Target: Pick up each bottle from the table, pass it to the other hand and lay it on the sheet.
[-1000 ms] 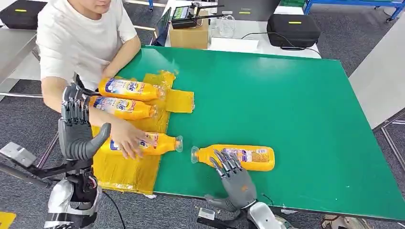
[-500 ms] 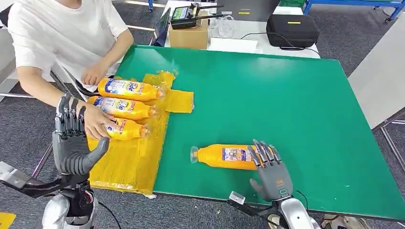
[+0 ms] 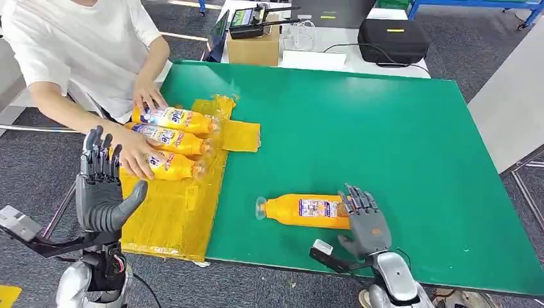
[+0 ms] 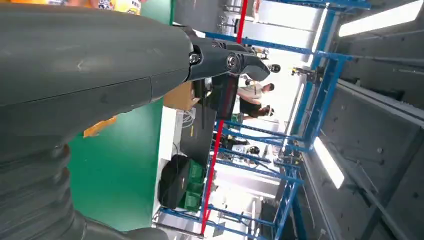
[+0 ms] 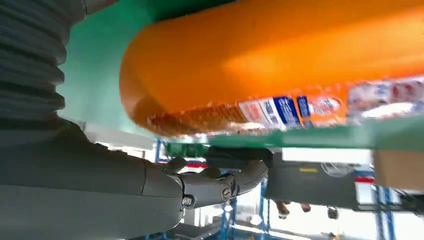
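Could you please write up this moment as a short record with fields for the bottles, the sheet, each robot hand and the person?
bottle on table: one orange bottle lying on its side on the green table, cap toward the sheet
bottles on sheet: three, lying side by side on the yellow sheet
right robot hand: open, at the lone bottle's base end, no grip
left robot hand: open, raised, holding nothing
person: both hands on the sheet bottles

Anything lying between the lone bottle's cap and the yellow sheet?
No. In the head view, only bare green table lies between the bottle cap and the yellow sheet edge.
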`<state>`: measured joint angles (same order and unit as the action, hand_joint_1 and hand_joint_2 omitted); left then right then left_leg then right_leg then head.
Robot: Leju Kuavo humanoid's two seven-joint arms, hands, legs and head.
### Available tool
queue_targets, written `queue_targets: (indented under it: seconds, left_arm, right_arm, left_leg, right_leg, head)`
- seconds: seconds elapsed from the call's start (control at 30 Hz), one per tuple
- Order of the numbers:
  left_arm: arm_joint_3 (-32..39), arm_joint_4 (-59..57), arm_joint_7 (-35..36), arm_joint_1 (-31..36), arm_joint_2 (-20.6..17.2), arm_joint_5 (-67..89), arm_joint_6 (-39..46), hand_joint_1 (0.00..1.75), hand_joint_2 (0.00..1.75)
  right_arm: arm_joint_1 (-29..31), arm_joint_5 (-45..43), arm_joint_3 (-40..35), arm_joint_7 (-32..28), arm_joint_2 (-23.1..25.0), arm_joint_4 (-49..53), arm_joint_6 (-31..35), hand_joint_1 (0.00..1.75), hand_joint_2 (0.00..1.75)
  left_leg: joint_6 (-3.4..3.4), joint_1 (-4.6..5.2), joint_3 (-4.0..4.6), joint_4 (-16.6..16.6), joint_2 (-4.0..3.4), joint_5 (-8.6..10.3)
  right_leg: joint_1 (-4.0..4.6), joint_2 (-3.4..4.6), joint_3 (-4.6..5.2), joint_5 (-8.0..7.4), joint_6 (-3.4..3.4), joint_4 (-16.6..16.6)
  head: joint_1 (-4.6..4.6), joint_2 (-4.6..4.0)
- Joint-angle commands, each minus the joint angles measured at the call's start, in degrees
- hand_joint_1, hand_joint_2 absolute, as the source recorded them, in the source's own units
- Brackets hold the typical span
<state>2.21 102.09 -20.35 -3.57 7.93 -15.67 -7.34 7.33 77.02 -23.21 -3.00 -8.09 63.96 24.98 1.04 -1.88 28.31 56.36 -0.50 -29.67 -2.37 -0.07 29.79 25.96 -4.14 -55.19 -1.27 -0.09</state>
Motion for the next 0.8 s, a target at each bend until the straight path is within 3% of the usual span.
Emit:
queue_targets:
  seconds: [0.03, 0.37, 0.8]
  left_arm:
    - [0.0, -3.5, 0.7, 1.3, -0.5, -0.5, 0.6, 0.0, 1.75]
    - [-1.1, -5.8, 1.0, 3.9, -0.8, -0.4, 0.0, 0.0, 1.75]
    - [-3.1, -9.5, 1.5, 6.7, -2.3, -1.1, -0.4, 0.0, 1.75]
  right_arm:
    - [7.9, 0.9, 0.5, 2.8, 1.2, -11.3, -2.9, 0.0, 1.75]
    - [15.7, -1.2, -0.2, -0.2, 1.2, -19.3, -4.0, 0.0, 1.75]
    - [24.8, -10.6, -5.5, -10.6, 0.5, -33.5, -13.5, 0.0, 1.75]
  left_leg:
    - [-0.17, -0.01, -0.25, -0.2, -0.01, 0.02]
    - [-0.13, 0.01, -0.23, -0.1, -0.01, 0.02]
    - [-0.17, 0.0, -0.31, -0.2, 0.05, 0.08]
  right_leg:
    - [0.07, 0.05, -0.23, -0.05, 0.27, 0.2]
    - [0.03, 0.04, -0.19, -0.03, 0.22, 0.1]
    - [0.06, -0.01, -0.29, -0.07, 0.29, 0.2]
  head:
    - [0.02, 0.0]
    - [0.02, 0.0]
    - [0.02, 0.0]
